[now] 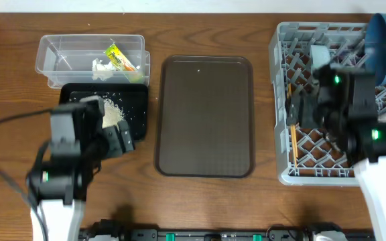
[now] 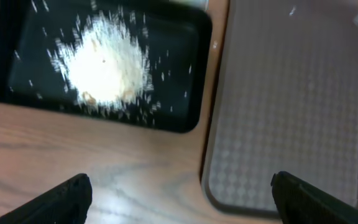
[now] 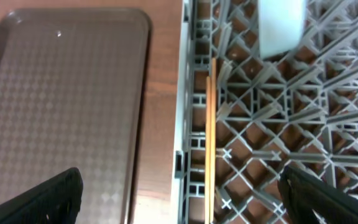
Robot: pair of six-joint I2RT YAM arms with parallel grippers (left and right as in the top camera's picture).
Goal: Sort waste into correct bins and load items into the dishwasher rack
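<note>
I have the left gripper (image 2: 182,199) and right gripper (image 3: 182,196) spread wide, both empty.
The left hangs over the wooden desk (image 2: 104,180) near the shallow black rectangular tray (image 2: 185,118) carrying loose white rice bits (image 2: 104,62); the right hovers above the large grey plastic grid rack (image 3: 291,118), where wooden chopsticks (image 3: 211,143) lie just inside its wall.

Overhead straight down, far; wrists close, downward, sharing brown tray (image 2: 291,106) (image 3: 61,106).

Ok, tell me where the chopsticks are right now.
At the right of the overhead view, the wooden chopsticks lie inside the dishwasher rack, along its left edge, the side nearest the brown tray.
</note>
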